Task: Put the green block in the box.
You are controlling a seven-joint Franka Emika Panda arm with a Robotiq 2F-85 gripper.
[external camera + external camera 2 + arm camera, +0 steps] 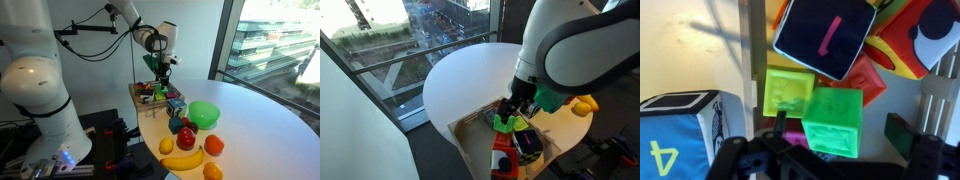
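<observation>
- Nearest me, my gripper [825, 152] shows dark fingers; they are loose, not gripping.
- The green block [835, 120] sits between them, directly under the tool and inside the walls of the box [137, 90].
- A yellow-green block [790, 88] touches it just ahead.
- A blue cube [680, 130] lies off to the side.
- I judge this to be the grasping step. Next I'd move down and grasp the green block.
</observation>
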